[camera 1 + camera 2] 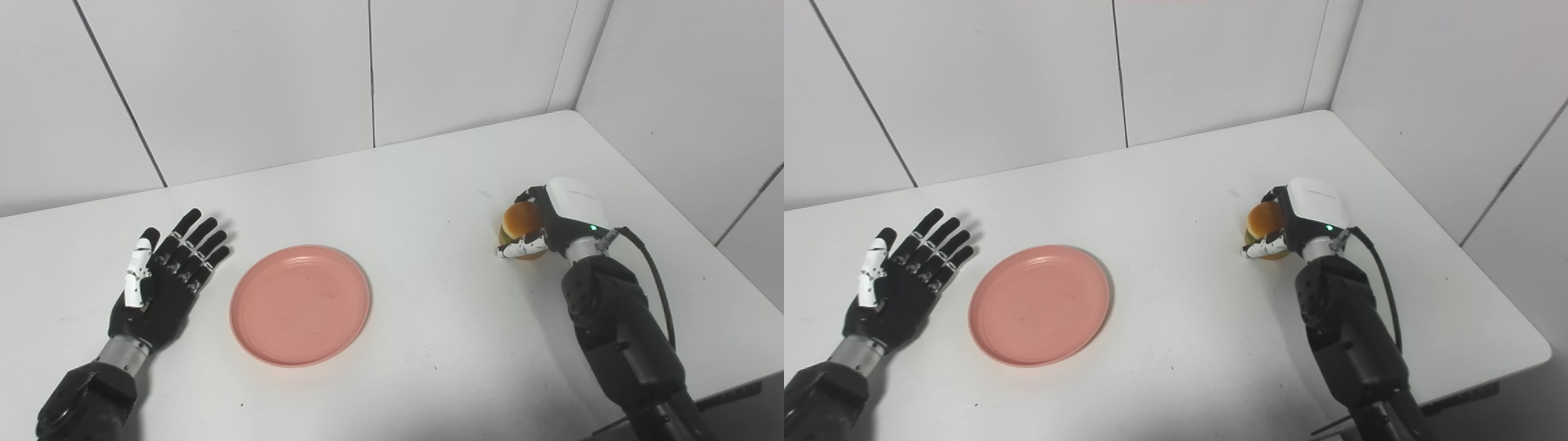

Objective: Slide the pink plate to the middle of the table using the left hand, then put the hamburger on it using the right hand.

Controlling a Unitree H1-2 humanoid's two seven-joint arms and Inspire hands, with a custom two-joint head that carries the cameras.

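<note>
The pink plate (300, 304) lies flat and empty on the white table (429, 177), left of its middle. My left hand (162, 278) lies open, palm up, fingers spread, just left of the plate and apart from it. The hamburger (520, 228), with an orange-brown bun, stands on the table at the right. My right hand (554, 223) is wrapped around it, thumb across the front and fingers behind. The burger's lower part is hidden by the thumb. It also shows in the right eye view (1265, 223).
White panelled walls stand behind and to the right of the table. The table's right edge (1507, 294) runs close to my right arm. A black cable (655, 275) loops from the right wrist.
</note>
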